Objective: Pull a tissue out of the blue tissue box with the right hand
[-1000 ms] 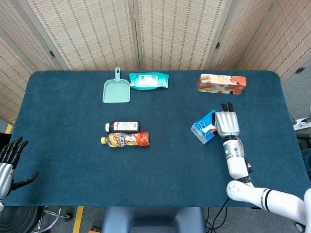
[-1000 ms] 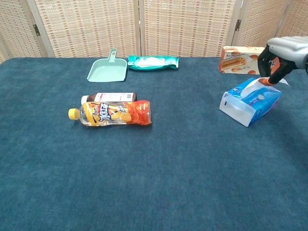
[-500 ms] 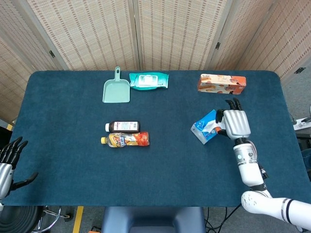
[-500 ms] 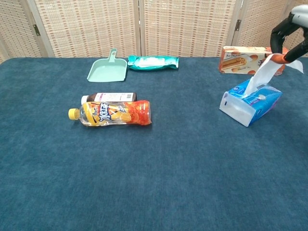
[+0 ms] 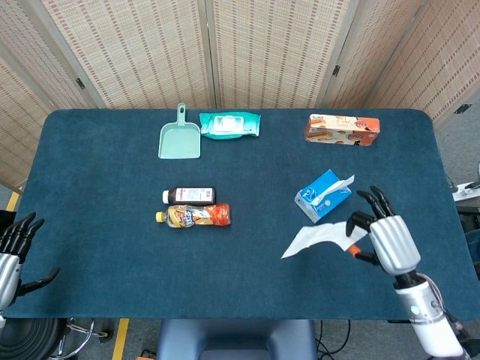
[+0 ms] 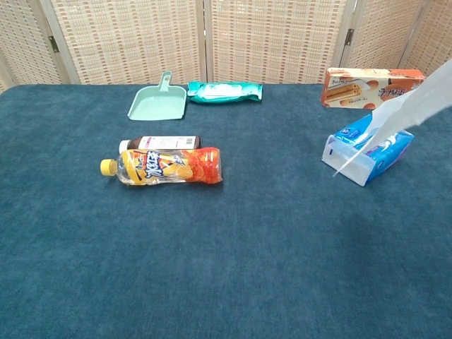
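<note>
the right robot hand (image 5: 390, 240) shows only in the head view, near the front right of the table (image 5: 97, 225), with its arm cut off by the lower edge; the chest view does not catch it at all. it pinches one end of a white tissue (image 5: 319, 237) between thumb and a finger while the other fingers spread upward. the tissue hangs free, stretching left from the robot hand and clear of the blue tissue box (image 5: 322, 195). in the chest view the tissue (image 6: 395, 120) runs off the right edge and covers part of the box (image 6: 360, 152), so whether it touches the box there is hard to tell. the box lies tilted on the right half of the table, with another tissue tip poking out of its slot. the left robot hand (image 5: 16, 244) is partly cut off at the lower left corner, reaching over the table's left edge, fingers apart and holding nothing. along the far edge lie a green dustpan (image 5: 179, 139), a teal wipes pack (image 5: 229, 124) and an orange snack box (image 5: 342, 128). left of centre a dark bottle (image 5: 189, 196) lies just behind an orange drink bottle (image 5: 193, 216); their labels are too small to read
</note>
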You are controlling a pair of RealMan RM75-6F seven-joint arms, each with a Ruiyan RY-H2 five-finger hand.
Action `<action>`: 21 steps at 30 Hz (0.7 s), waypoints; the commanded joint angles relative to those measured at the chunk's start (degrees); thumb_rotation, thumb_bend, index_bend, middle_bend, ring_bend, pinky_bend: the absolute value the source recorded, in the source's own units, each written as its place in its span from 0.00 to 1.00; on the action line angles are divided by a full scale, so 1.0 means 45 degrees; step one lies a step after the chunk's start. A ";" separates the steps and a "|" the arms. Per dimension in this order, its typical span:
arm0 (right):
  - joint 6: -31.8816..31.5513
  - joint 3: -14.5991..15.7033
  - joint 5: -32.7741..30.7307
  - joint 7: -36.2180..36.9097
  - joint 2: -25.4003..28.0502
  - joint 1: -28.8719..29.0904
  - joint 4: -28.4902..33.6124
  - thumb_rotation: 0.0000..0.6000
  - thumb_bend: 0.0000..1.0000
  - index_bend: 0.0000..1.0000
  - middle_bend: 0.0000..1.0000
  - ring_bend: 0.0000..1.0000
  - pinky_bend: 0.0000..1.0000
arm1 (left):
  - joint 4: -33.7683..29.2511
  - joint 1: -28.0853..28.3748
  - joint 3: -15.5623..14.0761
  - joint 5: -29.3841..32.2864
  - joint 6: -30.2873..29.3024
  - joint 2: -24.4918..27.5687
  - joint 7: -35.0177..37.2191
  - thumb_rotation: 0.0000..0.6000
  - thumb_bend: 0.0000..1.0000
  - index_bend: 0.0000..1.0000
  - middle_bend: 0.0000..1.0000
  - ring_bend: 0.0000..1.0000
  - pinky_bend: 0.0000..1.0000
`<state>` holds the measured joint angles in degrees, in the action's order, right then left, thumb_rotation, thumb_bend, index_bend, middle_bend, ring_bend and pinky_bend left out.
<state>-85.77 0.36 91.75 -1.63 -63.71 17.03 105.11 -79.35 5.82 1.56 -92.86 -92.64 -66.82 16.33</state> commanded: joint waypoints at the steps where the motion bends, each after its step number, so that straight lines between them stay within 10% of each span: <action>1: -0.0494 0.0986 0.0997 0.0275 -0.0139 -0.0901 -0.0618 1.00 0.42 0.64 0.53 0.12 0.00 | 0.0007 -0.0002 0.0004 0.0010 0.0004 -0.0005 -0.0015 1.00 0.26 0.00 0.00 0.00 0.12; 14: 0.0112 0.0735 0.0416 -0.0416 -0.1256 -0.1247 -0.1998 1.00 0.41 0.56 0.39 0.06 0.00 | 0.0014 0.0017 -0.0034 -0.0037 0.0064 -0.0069 -0.0235 1.00 0.26 0.00 0.00 0.00 0.12; 21: 0.1201 0.0785 -0.0457 -0.0320 -0.1117 -0.1274 -0.2368 1.00 0.17 0.00 0.00 0.00 0.00 | -0.0016 0.0061 -0.0097 -0.0104 0.0179 -0.0163 -0.0584 1.00 0.26 0.00 0.00 0.00 0.12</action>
<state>-81.73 3.86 90.93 -2.73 -69.25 11.29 94.69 -79.39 6.07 1.15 -93.30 -91.86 -67.53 13.74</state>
